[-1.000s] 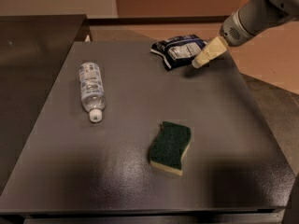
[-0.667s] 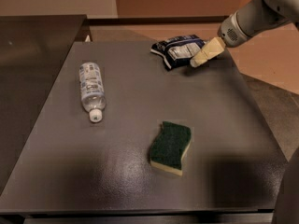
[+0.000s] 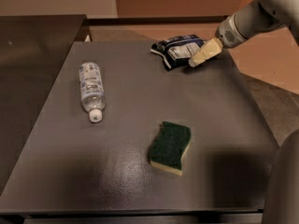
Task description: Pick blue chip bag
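While the blue chip bag [image 3: 176, 51] is lying crumpled in the upper middle of the frame, near the far edge of the dark grey desk [image 3: 135, 106], its pale label panel is facing up. The claw [image 3: 195, 61] is hanging at the bag's right end, with its cream-coloured tip overlapping the bag's edge in this view. Whether it is actually touching the foil cannot be told, but the claw is open. The white arm [image 3: 254, 17] carrying it is sloping down into the scene from the upper right corner. A clear plastic water bottle [image 3: 91, 90] is lying on its side at the left of the desk, its cap pointing toward the bottom of the frame, well apart from the bag. A green-and-yellow sponge [image 3: 170, 146] is resting lower centre, green face up, apart from both.
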Controlling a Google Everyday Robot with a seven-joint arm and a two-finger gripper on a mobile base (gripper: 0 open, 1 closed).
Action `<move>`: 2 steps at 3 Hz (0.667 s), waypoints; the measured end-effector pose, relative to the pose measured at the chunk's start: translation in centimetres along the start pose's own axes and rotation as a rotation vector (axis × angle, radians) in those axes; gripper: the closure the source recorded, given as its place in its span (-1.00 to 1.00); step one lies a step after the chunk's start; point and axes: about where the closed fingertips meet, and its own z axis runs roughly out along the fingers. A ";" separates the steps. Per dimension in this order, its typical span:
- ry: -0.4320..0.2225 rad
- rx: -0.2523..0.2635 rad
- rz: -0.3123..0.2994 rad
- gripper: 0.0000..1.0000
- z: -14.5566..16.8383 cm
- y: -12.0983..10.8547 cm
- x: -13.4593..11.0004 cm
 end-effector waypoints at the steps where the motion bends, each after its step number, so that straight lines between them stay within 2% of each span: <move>1: -0.021 -0.023 -0.018 -1.00 1.6 -0.2 -0.3; 2: -0.018 -0.029 -0.006 -1.00 2.2 -0.6 0.0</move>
